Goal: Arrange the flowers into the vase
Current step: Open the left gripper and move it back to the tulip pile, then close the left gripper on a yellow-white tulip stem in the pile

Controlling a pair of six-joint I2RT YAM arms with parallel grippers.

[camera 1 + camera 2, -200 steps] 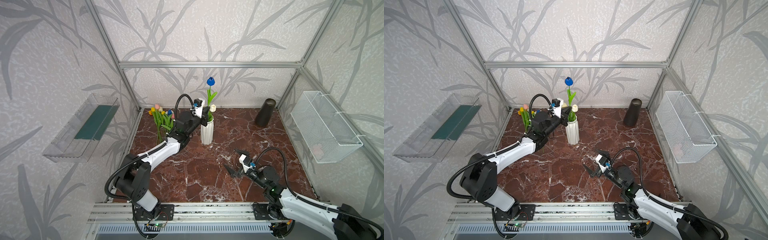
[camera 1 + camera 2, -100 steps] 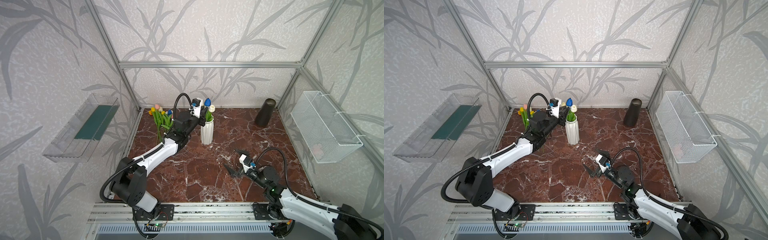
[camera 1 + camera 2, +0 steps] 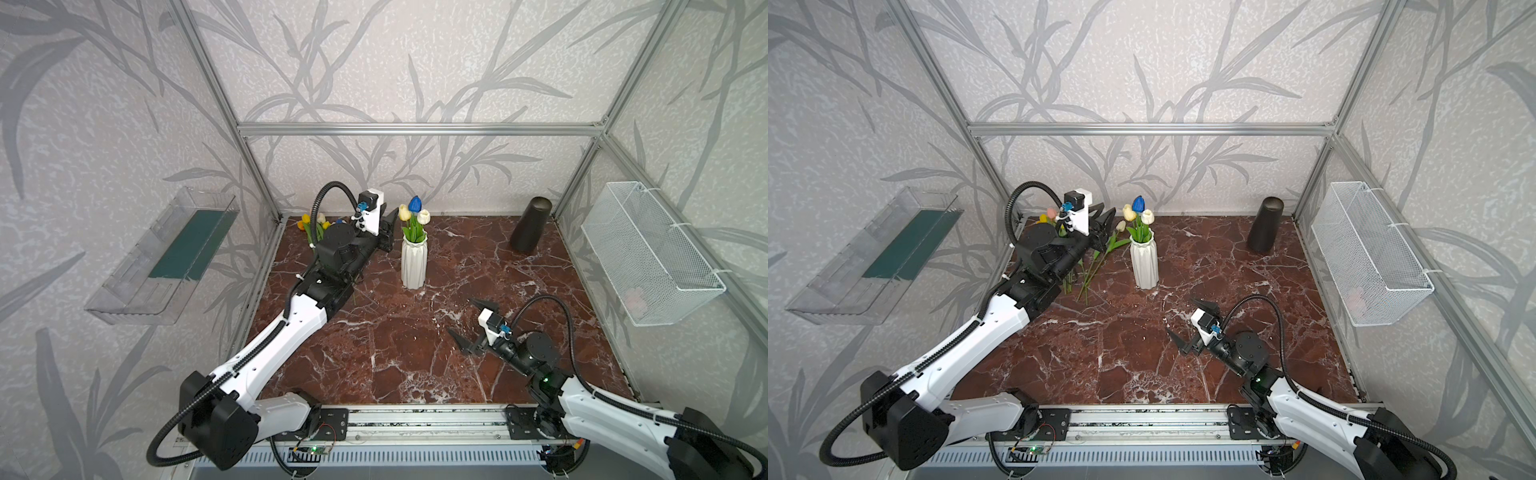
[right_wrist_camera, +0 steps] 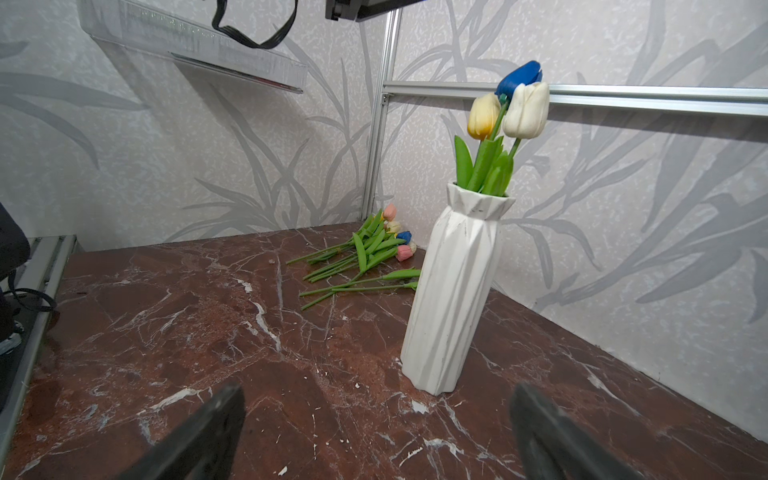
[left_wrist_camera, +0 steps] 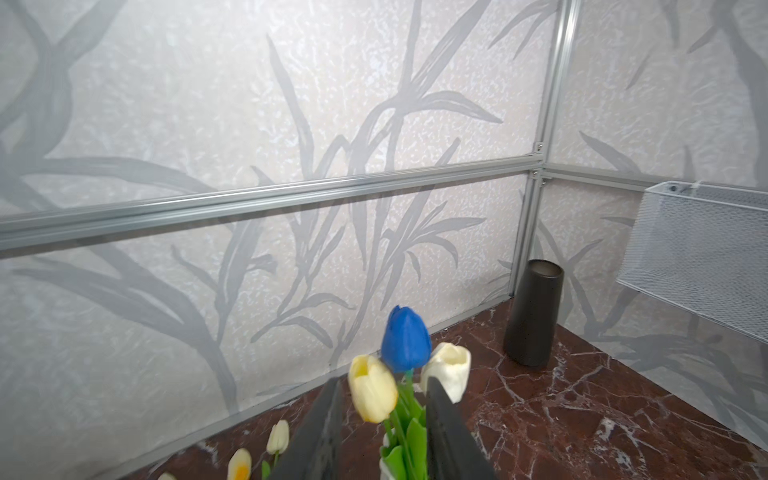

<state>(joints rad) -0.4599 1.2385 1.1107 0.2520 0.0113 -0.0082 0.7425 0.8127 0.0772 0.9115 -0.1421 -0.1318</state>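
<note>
Left gripper (image 3: 390,230): jaws partly parted, holding nothing, just beside three artificial tulips (image 3: 413,230), blue, yellow, white. These stand in upright white faceted ceramic vase (image 3: 414,266). Loose tulips (image 4: 365,253): lying on red marble tabletop (image 3: 415,353), back-left corner. Right gripper (image 3: 471,322): jaws wide, empty.

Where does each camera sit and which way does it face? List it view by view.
Top views: high at the front, looking down over the marble table; both arms, left gripper and right gripper show.
Left wrist: on the left arm beside the white vase, facing the back wall and black vase; its fingers show, apart.
Right wrist: low over mid-table, facing the white vase and loose tulips; its fingers show, wide apart.
Shared: all views show the vase's three tulips.
</note>
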